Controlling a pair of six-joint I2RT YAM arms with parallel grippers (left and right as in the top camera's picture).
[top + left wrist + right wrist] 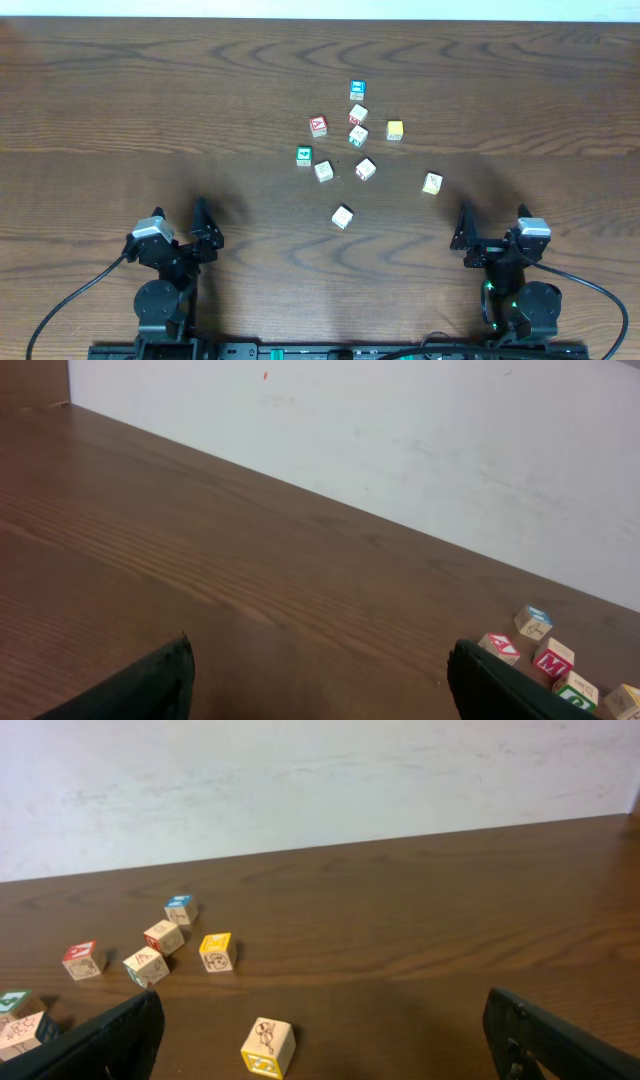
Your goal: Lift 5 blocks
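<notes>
Two robot arms sit at the near edge of a dark wooden surface [120,110], with the alphabet blocks [358,136] scattered in a loose cluster at centre, well ahead of both. The left pincer [207,228] and the right pincer [466,236] each stand fully open and hold nothing; none of the five lifts looks begun. A yellow block [395,130] lies at the right side of the cluster. A cream block with a yellow side [432,183] sits alone nearest the right arm, and another cream block [342,217] lies apart at the front, between the two arms. A red-faced cube [318,126], a green-faced cube [304,156] and a blue-faced cube [357,91] are mixed among them. The opening move is likely best made on an isolated block: come down from straight above, line the jaws up with two flat faces rather than corners, centre the tiny cube between them, and close before rising. In the tighter middle, where cubes sit just beside one another, wide jaws risk nudging a neighbour, so the outliers should go first.
</notes>
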